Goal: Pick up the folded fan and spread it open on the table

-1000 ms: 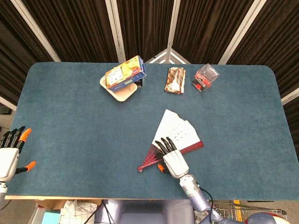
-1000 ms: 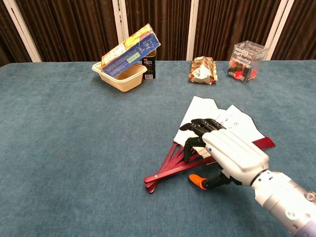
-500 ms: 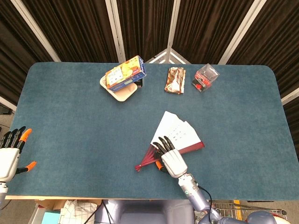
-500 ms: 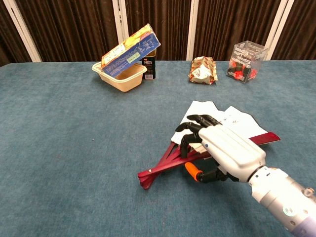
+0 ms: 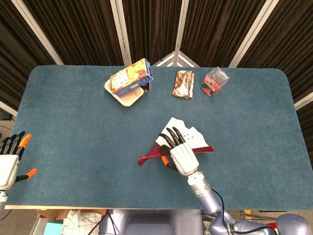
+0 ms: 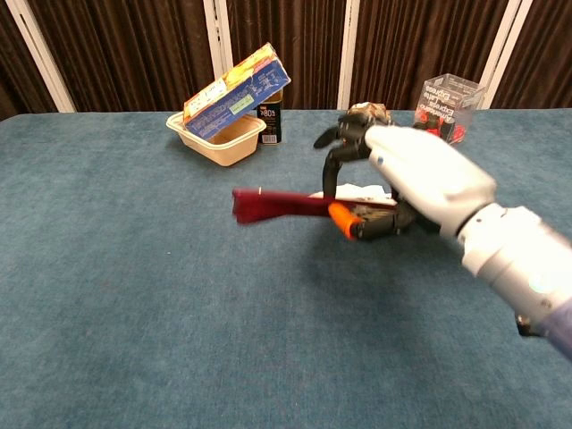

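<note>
The pick-up part of the task can be judged done: the fan (image 6: 295,204) is held clear of the surface (image 6: 134,295) by the right hand (image 6: 407,183), its red ribs pointing away from the hand toward the robot's left. In the chest view the ribs are seen lifted roughly level above the blue cloth. The spreading is judged only partly done. In the head view some white leaf (image 5: 188,134) is fanned out beyond the fingers, while the ribs at the handle end lie bunched together, so a fuller opening and a lay-down on the surface are judged to remain.

The right hand is posed palm down over the fan, with the forearm reaching in from the near edge of the surface. Its dark fingers (image 6: 344,143) are curled over the top of the fan, and the orange-tipped thumb is pressed up from beneath, so the fan is pinched between them.

The left hand (image 5: 10,159) is kept far from the fan, at the near left corner of the surface, its fingers parted and nothing held.
</note>
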Robot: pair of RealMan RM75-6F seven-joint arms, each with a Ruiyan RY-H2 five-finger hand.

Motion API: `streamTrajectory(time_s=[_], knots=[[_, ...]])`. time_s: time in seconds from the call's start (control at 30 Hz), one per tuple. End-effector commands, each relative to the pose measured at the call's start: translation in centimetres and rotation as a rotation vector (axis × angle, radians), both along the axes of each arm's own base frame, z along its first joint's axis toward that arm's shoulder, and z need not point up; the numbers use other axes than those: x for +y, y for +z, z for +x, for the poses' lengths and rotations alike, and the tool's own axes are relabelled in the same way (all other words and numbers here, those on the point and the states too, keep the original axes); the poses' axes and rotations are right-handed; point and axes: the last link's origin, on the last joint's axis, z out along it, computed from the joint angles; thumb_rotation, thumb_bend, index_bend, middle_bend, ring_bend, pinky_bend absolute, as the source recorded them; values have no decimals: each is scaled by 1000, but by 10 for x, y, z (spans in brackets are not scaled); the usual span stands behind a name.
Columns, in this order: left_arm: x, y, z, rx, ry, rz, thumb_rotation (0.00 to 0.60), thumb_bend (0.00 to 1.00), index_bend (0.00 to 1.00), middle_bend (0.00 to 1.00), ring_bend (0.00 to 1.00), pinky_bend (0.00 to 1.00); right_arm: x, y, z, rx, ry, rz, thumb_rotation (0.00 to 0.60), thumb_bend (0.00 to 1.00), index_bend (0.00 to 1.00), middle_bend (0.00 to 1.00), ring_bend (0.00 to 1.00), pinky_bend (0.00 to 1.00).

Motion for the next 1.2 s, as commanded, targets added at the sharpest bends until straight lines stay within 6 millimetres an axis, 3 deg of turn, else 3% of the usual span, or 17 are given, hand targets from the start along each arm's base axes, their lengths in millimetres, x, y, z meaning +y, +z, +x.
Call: streamTrajectory(time_s=[0.03,0.33,0.53,0.67,0.83,1.2], knots=[[1,0,1,-5,0,4,600,0,0,0,0,0,-16,26,13,12,-5,-44,600,539,674,219,31,0],[19,4,20,10,-83,16,600,58,15,0,0,0,-31,54,50,-10,0,-62,600,539,690,227,35,0],[50,0,48,11,-169,9,600,130,97,0,0,0,-32,61,74,-24,18,-56,600,540,697,232,35,0],[79,-8,73,-10,-215,-6,600,140,123,9,0,0,-33,61,87,0,41,-63,600,540,703,236,36,0],[100,-20,92,-11,-244,-24,600,151,148,21,0,0,-36,61,95,18,45,-72,600,540,712,243,40,0],[121,-52,116,-34,-257,-76,600,177,204,37,0,0,-57,63,111,18,27,-120,600,540,713,247,40,0]])
